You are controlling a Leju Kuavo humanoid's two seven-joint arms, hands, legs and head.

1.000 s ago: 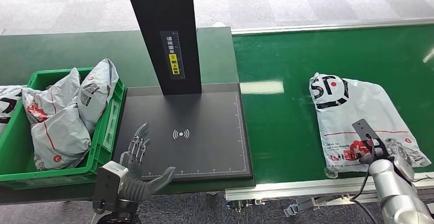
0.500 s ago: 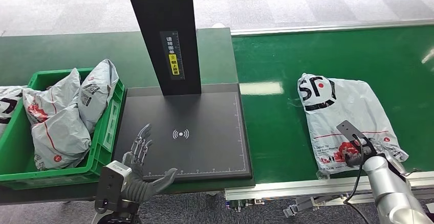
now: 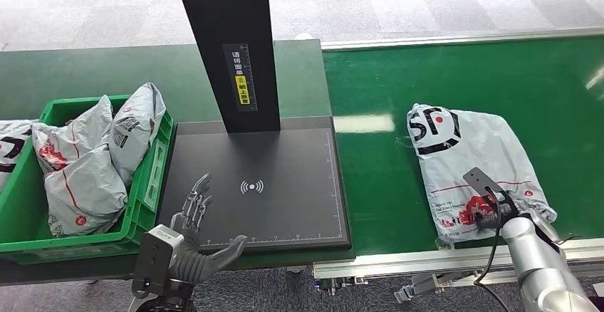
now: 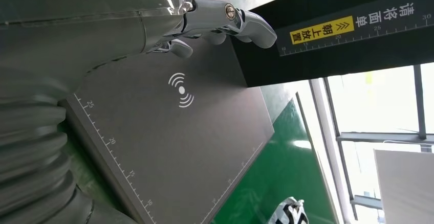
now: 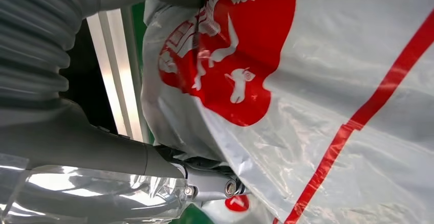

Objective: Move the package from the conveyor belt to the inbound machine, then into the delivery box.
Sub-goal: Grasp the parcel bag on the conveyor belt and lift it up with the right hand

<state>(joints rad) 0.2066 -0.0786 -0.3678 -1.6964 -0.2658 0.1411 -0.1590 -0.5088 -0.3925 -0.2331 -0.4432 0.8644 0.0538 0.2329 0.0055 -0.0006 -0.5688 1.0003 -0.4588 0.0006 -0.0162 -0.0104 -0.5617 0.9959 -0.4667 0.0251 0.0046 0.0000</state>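
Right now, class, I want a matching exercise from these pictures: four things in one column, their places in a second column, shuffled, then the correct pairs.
Things:
1. white package with red print
2. grey mail bags
3. left hand
4. yellow label

Places:
A. on the black upright post
B. on the green conveyor belt
C. at the near edge of the dark scanner plate
D. in the green crate

Pairs: 1-B, 2-D, 3-C, 4-A
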